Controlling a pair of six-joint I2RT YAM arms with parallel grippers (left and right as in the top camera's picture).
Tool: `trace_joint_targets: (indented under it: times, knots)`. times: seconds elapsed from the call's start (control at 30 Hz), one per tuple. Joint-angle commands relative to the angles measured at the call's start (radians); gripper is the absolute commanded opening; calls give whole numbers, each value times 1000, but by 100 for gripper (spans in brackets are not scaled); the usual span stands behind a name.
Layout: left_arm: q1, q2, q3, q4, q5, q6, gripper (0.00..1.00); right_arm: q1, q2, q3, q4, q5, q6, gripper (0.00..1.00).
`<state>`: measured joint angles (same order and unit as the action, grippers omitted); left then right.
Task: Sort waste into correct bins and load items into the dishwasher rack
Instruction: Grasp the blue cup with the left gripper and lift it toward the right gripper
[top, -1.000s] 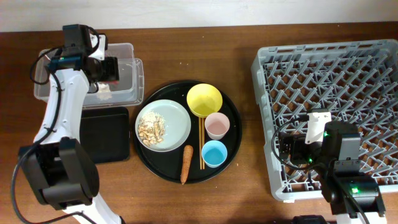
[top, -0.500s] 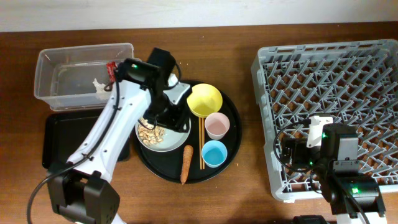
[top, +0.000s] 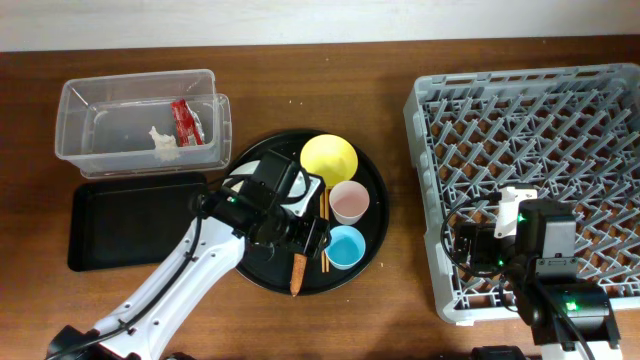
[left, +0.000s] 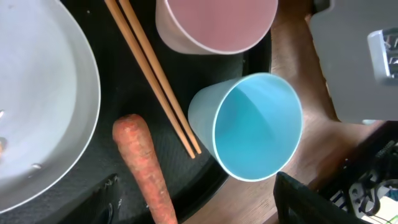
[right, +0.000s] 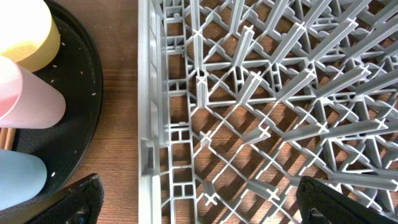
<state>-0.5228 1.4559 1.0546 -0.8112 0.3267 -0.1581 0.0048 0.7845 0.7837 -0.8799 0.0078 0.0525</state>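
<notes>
My left gripper (top: 303, 243) hangs open over the round black tray, its fingers well above the orange carrot (top: 298, 272) (left: 146, 168) without touching it. Beside it are the chopsticks (left: 155, 74), blue cup (top: 344, 246) (left: 255, 134), pink cup (top: 349, 201) and yellow bowl (top: 329, 160). My arm covers most of the white plate (left: 37, 99), and the scraps are hidden. The red wrapper (top: 185, 120) and tissue (top: 163, 143) lie in the clear tub (top: 75, 100). My right gripper (top: 470, 245) (right: 202, 202) is open and empty over the left wall of the grey rack (top: 540, 120) (right: 249, 93).
The shallow black rectangular tray (top: 130, 220) lies in front of the tub, left of the round black tray (top: 275, 150). Bare wooden table separates the round tray from the rack.
My left arm swung from the clear tub, where the red wrapper now lies, across the plate to the carrot. The right arm has not moved.
</notes>
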Motion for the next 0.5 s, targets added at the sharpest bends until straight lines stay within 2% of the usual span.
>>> trace_joint_targets:
  times: [0.0, 0.07, 0.17, 0.23, 0.3, 0.33, 0.4, 0.43, 0.47]
  knots:
    - [-1, 38, -9, 7, 26, 6, 77, -6, -3, 15, 1, 12, 8, 98]
    - [-4, 82, -9, 7, 26, 6, 74, -6, -3, 15, 1, 12, 8, 98]
    - [-76, 158, -9, 36, 13, 6, 73, -6, -3, 15, 1, 12, 8, 98]
    - [-109, 182, -9, 53, -28, 5, 68, -6, -3, 15, 1, 12, 8, 98]
    - [-117, 206, -9, 66, -28, 5, 36, -6, -3, 15, 0, 12, 8, 98]
    - [-117, 207, -9, 70, -28, 5, 26, -6, -3, 15, 0, 12, 8, 98]
    - [-116, 207, -8, 71, -27, 5, 15, -6, -3, 15, -1, 12, 8, 99]
    - [-116, 206, -8, 71, -27, 5, 13, -6, -3, 15, -3, 12, 8, 98]
    - [-116, 206, -5, 66, -27, 5, 7, -6, -3, 15, -3, 12, 8, 98]
